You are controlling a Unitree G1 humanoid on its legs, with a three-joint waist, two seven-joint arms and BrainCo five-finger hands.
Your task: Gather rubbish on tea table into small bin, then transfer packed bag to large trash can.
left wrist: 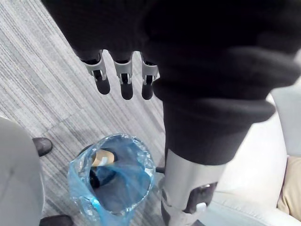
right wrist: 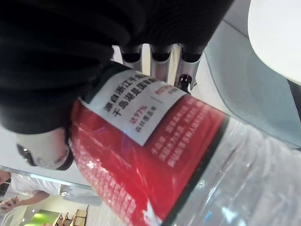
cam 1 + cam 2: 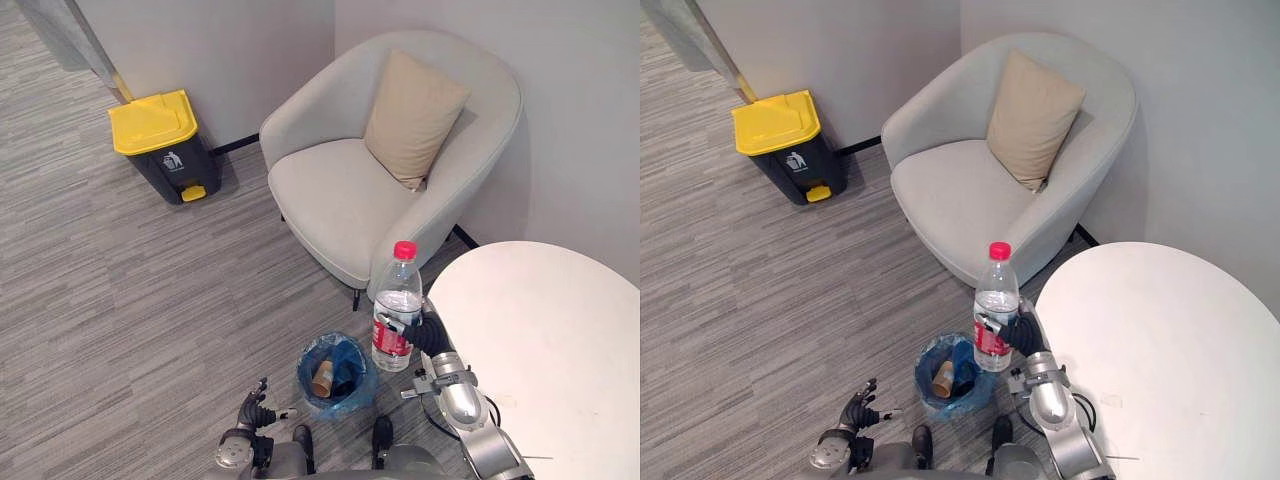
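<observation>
What I can't make out from here

The bottle (image 2: 178, 155) leaves my right wrist view at 4 and 6 o'clock, both ends cut off. The right hand (image 3: 428, 335) has its fingers (image 2: 160, 66) curled behind the label, tips mostly hidden. In the head view the table (image 3: 550, 340) is cropped at 3 and 5 o'clock. Inside the small bin (image 3: 362, 388) a tan cup-like piece sits among dark shapes I can't identify. The large trash can (image 3: 165, 145) carries a symbol too small to tell.

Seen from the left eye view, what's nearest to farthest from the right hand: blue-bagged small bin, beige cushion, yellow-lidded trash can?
1. Blue-bagged small bin, floor beside the right hand.
2. Beige cushion, on the armchair.
3. Yellow-lidded trash can, far wall.
</observation>
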